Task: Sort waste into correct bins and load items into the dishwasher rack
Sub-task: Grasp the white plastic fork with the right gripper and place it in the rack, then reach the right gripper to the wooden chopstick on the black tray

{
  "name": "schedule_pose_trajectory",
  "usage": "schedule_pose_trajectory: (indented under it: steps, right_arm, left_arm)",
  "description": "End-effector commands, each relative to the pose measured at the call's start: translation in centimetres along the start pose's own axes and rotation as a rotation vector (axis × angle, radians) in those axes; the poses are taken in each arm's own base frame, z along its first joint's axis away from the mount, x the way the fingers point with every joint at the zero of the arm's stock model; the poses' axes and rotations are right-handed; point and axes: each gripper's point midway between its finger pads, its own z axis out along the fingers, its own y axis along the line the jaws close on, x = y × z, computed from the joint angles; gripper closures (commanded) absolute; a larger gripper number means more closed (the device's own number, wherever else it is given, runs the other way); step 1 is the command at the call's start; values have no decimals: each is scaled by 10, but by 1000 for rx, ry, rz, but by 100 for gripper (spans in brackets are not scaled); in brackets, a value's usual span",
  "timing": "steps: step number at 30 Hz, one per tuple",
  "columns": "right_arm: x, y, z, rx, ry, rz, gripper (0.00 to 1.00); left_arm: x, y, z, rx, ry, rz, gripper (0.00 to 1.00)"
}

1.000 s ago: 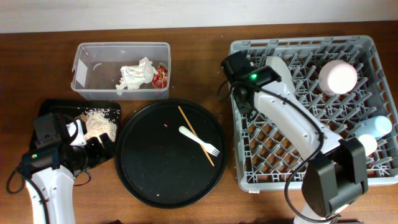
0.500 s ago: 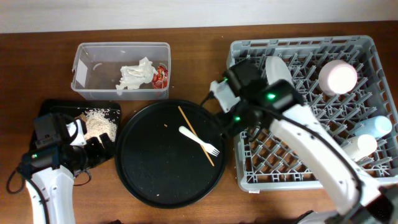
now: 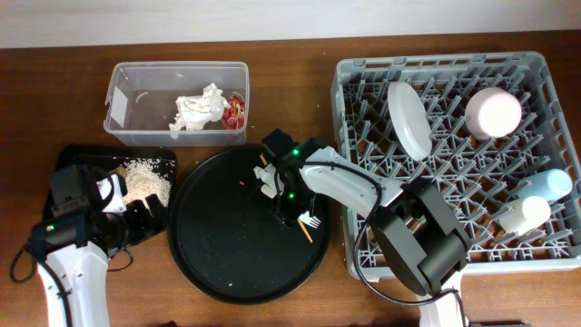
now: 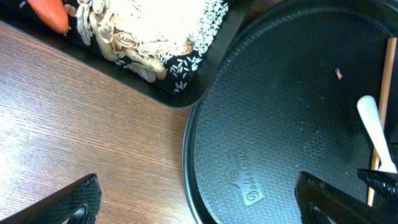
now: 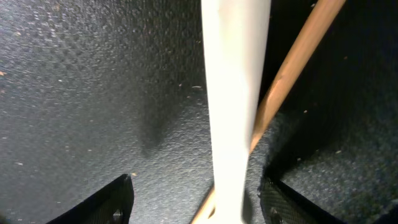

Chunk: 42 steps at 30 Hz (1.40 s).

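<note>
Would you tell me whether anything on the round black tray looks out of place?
A wooden stick lies crossed beneath the white fork; the open right claw straddles both and might pinch the stick too.

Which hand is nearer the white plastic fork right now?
Right. The right hand hovers directly over the fork, open around its handle; the left hand is well away, beside the shallow black tray.

Table bears tub, shallow tray, round tray, rack
</note>
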Motion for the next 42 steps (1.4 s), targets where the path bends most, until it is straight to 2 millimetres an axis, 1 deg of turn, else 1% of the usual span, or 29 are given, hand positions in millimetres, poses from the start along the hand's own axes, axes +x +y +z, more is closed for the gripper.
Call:
schedule_pose_trajectory:
  steps: [1,2,4,6,8,9,10,11,13,17,18,20,23,24,25,26,27,28,30,33,35,38,40,41,42]
  right_arm:
    - [4,-5,8,40,28,-7,55]
    - [5,-4,8,39,31,0,65]
    - [6,-4,8,39,35,9,74]
    - [6,-4,8,39,35,12,81]
    - [7,-4,8,39,38,30,84]
    - [8,-4,8,38,45,36,88]
    - [11,-3,7,37,55,38,90]
    - [13,-3,4,37,61,45,91]
    - [10,-1,-8,40,39,62,91]
    - [-9,4,-64,73,-109,44,91]
    - [-9,-1,-73,110,-126,70,91]
    - [-4,-12,-99,208,-162,125,91]
    - [6,-36,-137,335,-244,301,91]
    - [15,-52,-158,371,-294,427,91]
    - [21,-63,-169,377,-324,522,92]
    - [32,-77,-179,376,-343,631,92]
    - [44,-88,-182,377,-332,721,93]
    - [55,-96,-181,381,-306,772,93]
    - [67,-103,-175,386,-273,804,93]
    - [84,-104,-153,387,-203,815,93]
    - [97,-103,-131,389,-152,816,93]
    - [107,-104,-111,393,-125,817,93]
    - [104,-105,-113,393,-141,816,93]
    - [99,-105,-119,392,-162,815,93]
    - [93,-106,-128,390,-188,799,93]
  left_arm:
    - [-1,-1,-2,11,-10,-13,1]
    - [-1,-1,-2,11,-10,-12,1]
    - [-1,-1,-2,11,-10,-13,1]
    - [-1,-1,-2,11,-10,-13,1]
    - [-1,-1,-2,11,-10,-13,1]
    - [-1,-1,-2,11,-10,-13,1]
    - [-1,-1,-2,11,-10,-13,1]
    - [-1,-1,-2,11,-10,-13,1]
    - [-1,-1,-2,11,-10,-13,1]
    - [0,-1,-2,11,-9,-13,1]
    - [0,-1,-2,11,-9,-12,1]
    - [-1,-1,-2,11,-10,-13,1]
    - [-1,-1,-2,11,-10,-13,1]
    - [-1,-1,-2,11,-10,-13,1]
    - [0,-1,-2,11,-9,-13,1]
    - [-1,-1,-2,11,-10,-13,1]
    - [-1,-1,-2,11,-10,-13,1]
    - [-1,-1,-2,11,-10,-13,1]
    - [-1,-1,-2,11,-10,-12,1]
    - [0,-1,-2,11,-9,-13,1]
    - [0,-1,-2,11,-7,-14,1]
    - [1,-1,-2,10,-2,-14,1]
    - [1,-1,-2,10,-2,-14,1]
    - [1,-1,-2,10,-2,-15,1]
    - [1,-1,-2,10,-2,-15,1]
